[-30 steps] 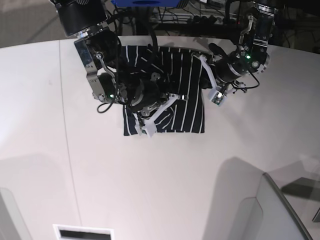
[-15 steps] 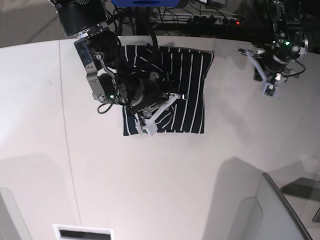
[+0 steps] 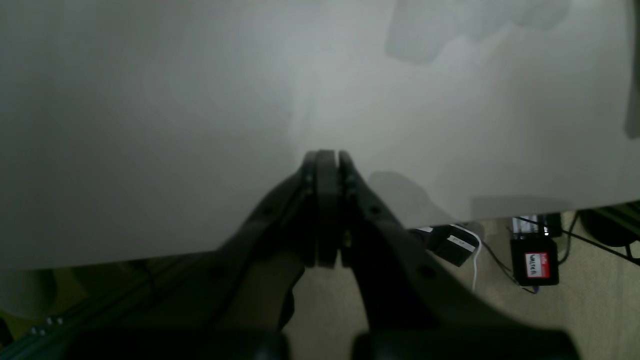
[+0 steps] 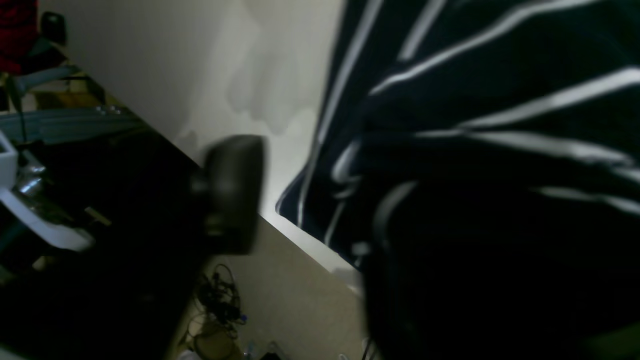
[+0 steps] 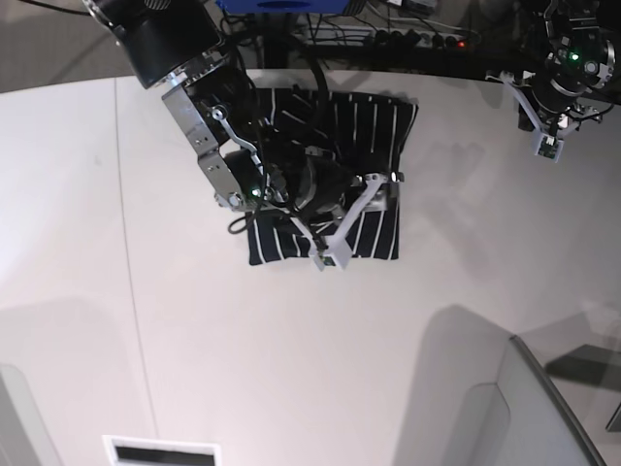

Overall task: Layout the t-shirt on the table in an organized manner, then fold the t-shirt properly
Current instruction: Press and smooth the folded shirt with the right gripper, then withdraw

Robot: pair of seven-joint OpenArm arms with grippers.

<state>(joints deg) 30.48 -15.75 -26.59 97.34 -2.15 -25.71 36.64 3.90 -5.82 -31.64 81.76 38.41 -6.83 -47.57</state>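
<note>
Currently the t-shirt [image 5: 364, 131] lies folded into a compact, roughly rectangular stack at the far edge of the worktop [image 5: 291, 349], near the middle of that edge. The right end effector [image 5: 354, 218] hovers over the near half of the stack; its black fingers stand spread, and nothing appears pinched between them. The left end effector [image 3: 325, 165] is fully closed on nothing, over bare worktop towards the far corner, well apart from the garment.

Handling properties, as judged: the fabric is light, soft and limp. It drapes, offers no stiffness and slides readily on the smooth surface. Layers can separate when lifted.

Recommended hold: pinch a folded edge or corner through all layers, as at the corner in the right wrist view [image 4: 320, 210]. A mid-panel pinch risks bunching the fold.
</note>
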